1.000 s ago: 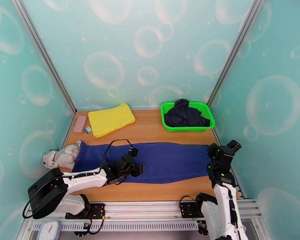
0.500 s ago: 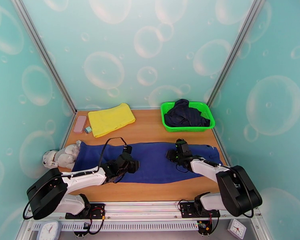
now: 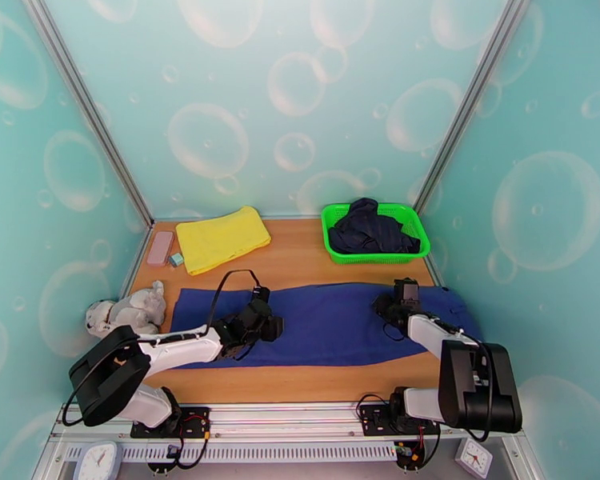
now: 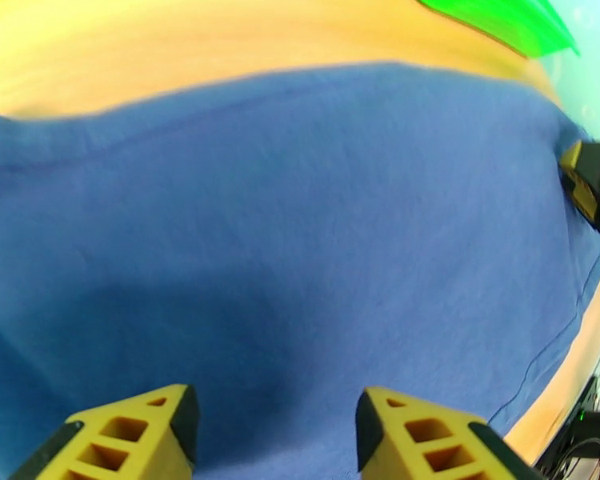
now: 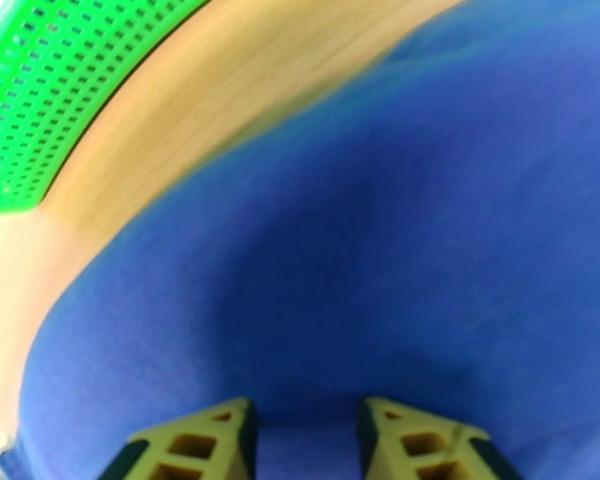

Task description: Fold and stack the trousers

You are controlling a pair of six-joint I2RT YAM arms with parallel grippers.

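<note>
You see the trousers lying flat across mid-frame, beneath the left gripper and right gripper, both with fingers spread.

On the wooden desk, far left, a folded yellow cloth beside a pink case and a small teal block; far right, a green mesh basket holding a dark navy garment; by the left edge, a plush dog; along the near rail, two white clocks.
</note>
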